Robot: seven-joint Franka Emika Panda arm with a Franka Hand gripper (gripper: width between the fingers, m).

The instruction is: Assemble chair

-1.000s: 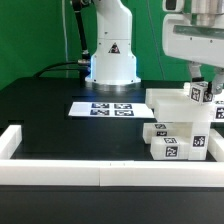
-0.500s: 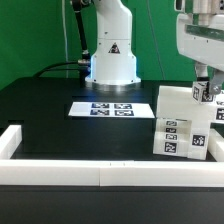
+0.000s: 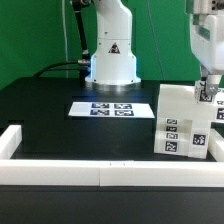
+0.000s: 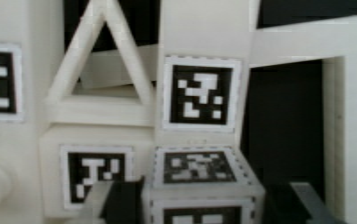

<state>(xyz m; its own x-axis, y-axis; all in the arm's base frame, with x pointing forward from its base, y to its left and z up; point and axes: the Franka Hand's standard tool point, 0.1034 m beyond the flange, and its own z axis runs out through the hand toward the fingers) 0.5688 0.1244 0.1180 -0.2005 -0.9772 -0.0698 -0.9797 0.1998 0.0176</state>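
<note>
So from the exterior view's left: a white border rail (image 3: 20, 140) wraps the front edge of the black counter (image 3: 50, 110), then the marker board (image 3: 102, 108) lies flat in front of the robot's white base (image 3: 112, 55). Over on the exterior view's right sits the chair (image 3: 183, 125), well, what there is of it: a chunky white stack of blocks with little black-and-white square tags on the front faces, a tall flat-sided piece on top and lower tagged blocks under it. It stands on the counter just behind the front rail, near the right edge.

The arm comes straight down from above at the far right, with the tool (image 3: 208, 93) sitting at the top right corner of the chair. Its fingers look pinched shut on a small tagged part up there, though honestly it's too small here to say exactly which piece.

The wrist view is just a close-up wall of white slotted pieces and tags (image 4: 203, 92), pretty blurry.
</note>
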